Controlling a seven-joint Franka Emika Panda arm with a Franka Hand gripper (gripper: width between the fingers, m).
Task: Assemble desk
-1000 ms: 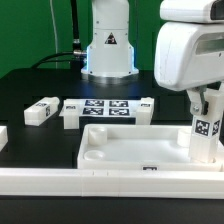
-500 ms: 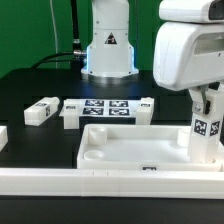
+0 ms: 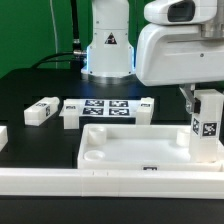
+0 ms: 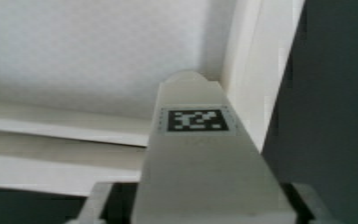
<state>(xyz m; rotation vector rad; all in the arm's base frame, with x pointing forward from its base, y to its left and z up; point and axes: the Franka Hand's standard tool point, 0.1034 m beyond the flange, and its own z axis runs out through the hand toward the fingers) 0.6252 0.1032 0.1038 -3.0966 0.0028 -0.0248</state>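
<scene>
Black table (image 3: 25, 90), green backdrop. The gripper (image 3: 204, 99) has its 2 fingers (image 4: 105, 208) clamped on 1 white tagged leg (image 3: 207, 128), which hangs straight below them. The desk top (image 3: 130, 129) lies under the fingers, corner at the leg's tip; can't tell if they touch.

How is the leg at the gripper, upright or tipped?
Upright: the leg stands vertical, tag level, at the top's corner on the exterior view's right.
</scene>
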